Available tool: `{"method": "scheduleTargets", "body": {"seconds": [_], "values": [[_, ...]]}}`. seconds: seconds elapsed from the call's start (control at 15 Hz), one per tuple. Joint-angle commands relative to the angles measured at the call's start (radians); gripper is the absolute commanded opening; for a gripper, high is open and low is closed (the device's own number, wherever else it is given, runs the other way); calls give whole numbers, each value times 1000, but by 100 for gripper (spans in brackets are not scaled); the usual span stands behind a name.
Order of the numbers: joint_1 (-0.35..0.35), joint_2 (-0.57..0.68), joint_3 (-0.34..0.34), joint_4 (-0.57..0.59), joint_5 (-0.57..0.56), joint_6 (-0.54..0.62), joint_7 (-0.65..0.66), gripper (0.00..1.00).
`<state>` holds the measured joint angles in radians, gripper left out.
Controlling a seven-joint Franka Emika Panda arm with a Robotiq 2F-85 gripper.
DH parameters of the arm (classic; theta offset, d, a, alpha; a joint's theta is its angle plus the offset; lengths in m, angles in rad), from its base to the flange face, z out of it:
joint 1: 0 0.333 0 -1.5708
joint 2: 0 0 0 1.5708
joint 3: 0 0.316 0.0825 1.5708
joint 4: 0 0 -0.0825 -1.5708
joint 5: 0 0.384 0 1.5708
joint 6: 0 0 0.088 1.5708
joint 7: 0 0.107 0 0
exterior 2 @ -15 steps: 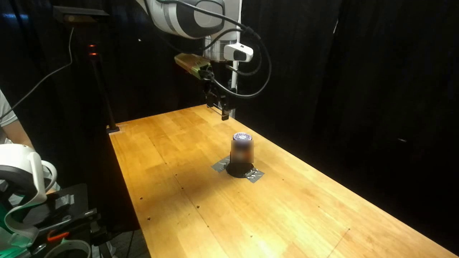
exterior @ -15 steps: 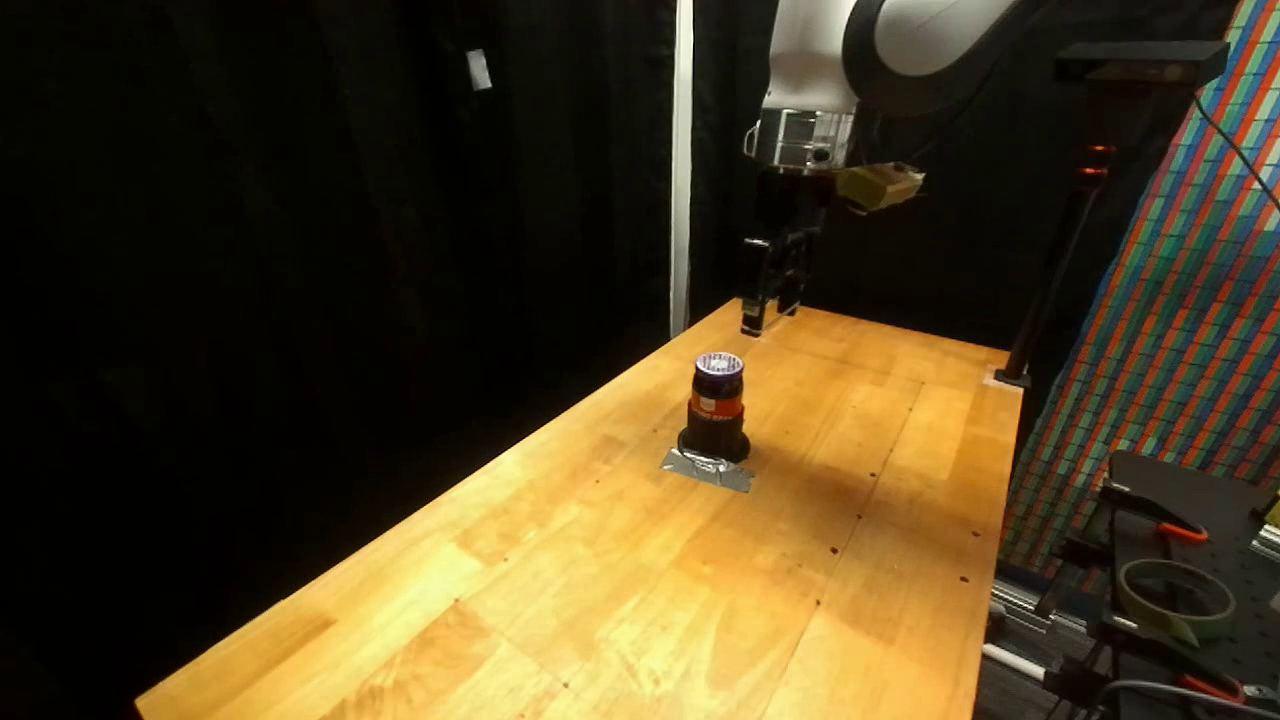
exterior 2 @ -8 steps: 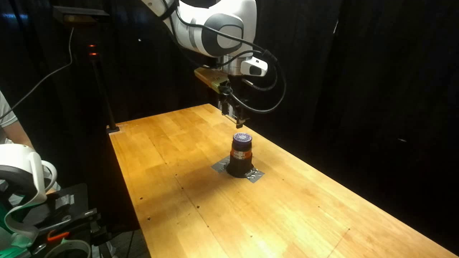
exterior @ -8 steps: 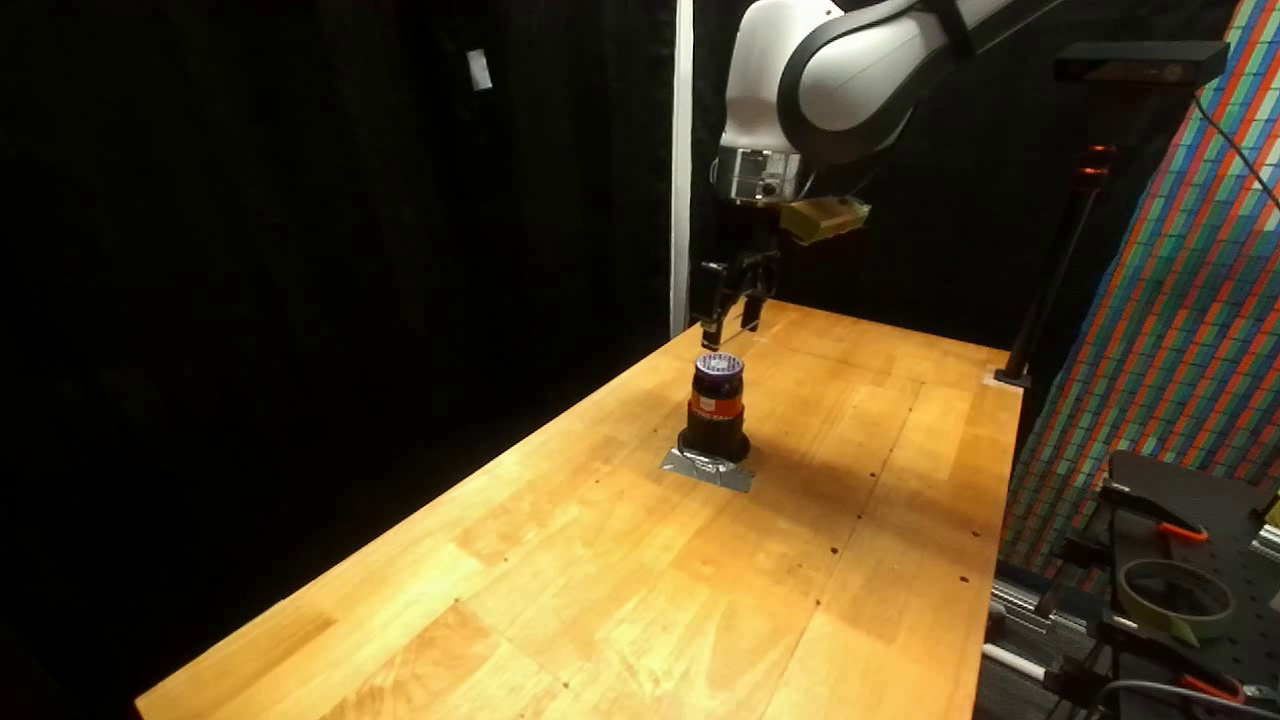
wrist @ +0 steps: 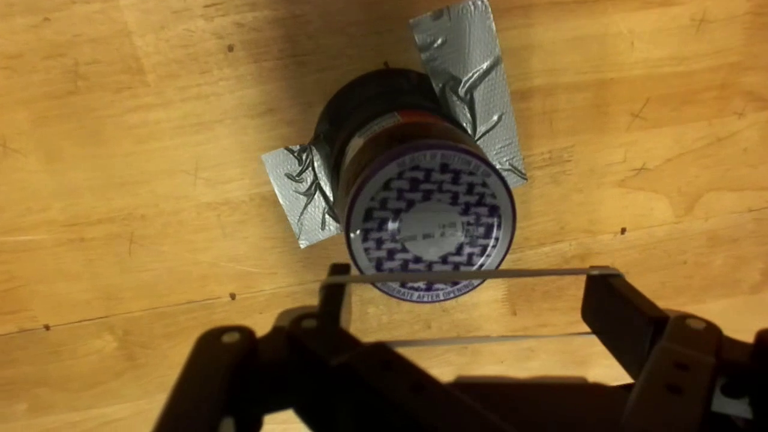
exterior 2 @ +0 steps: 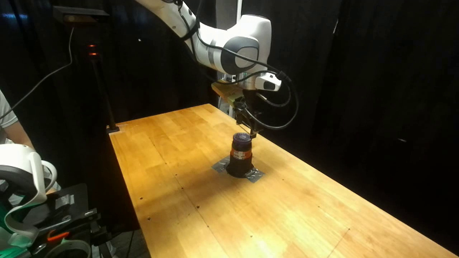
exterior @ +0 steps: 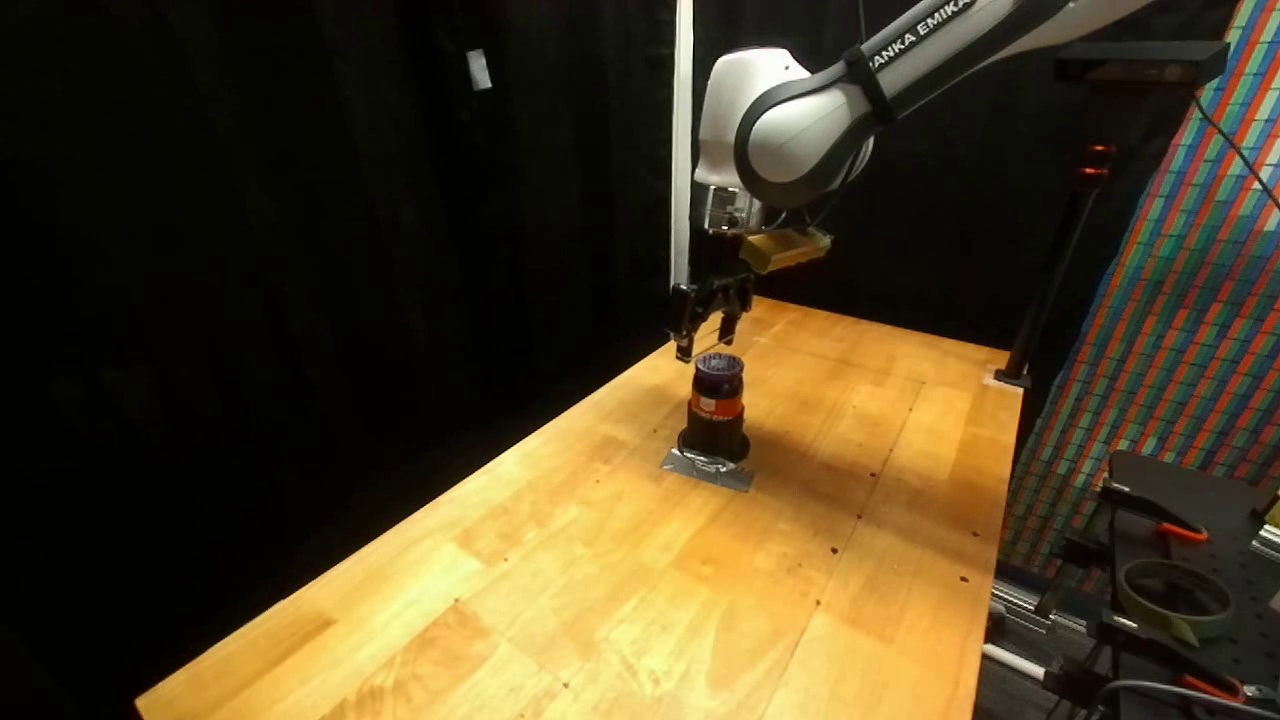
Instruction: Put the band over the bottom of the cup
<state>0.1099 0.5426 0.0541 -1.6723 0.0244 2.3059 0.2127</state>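
Observation:
The cup is a short jar (exterior: 716, 406) with a dark upper part, an orange label and a purple-and-white patterned lid. It stands upright in a black base on the table in both exterior views (exterior 2: 242, 145). My gripper (exterior: 706, 347) is open, pointing down, just above and behind the jar; it also shows in an exterior view (exterior 2: 246, 129). In the wrist view the band (wrist: 540, 273) is stretched around the two spread fingers (wrist: 470, 282). Its front strand crosses over the near part of the lid (wrist: 431, 228). Whether the band touches the lid, I cannot tell.
The black base (wrist: 381, 90) is fixed to the wooden table (exterior: 640, 590) with grey tape (wrist: 474, 78). A camera stand (exterior 2: 98, 79) rises at the table's far corner. A side cart with a tape roll (exterior: 1176, 597) stands beside the table. A person shows partly at an edge.
The arm has moved toward the jar and lower, left in an exterior view and right in another. The fingers stay spread with the band around them. The jar has not moved.

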Motion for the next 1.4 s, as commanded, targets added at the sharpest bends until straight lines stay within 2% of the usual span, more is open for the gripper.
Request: {"method": "scheduleTargets", "body": {"seconds": [0.0, 0.47, 0.93, 1.33], "values": [[24, 71, -32, 96, -14, 4, 43, 100], [11, 127, -41, 156, 5, -63, 38, 100], [-18, 116, -16, 159, 62, -262, 9, 100], [-29, 80, -9, 120, 112, -281, 4, 100]]}}
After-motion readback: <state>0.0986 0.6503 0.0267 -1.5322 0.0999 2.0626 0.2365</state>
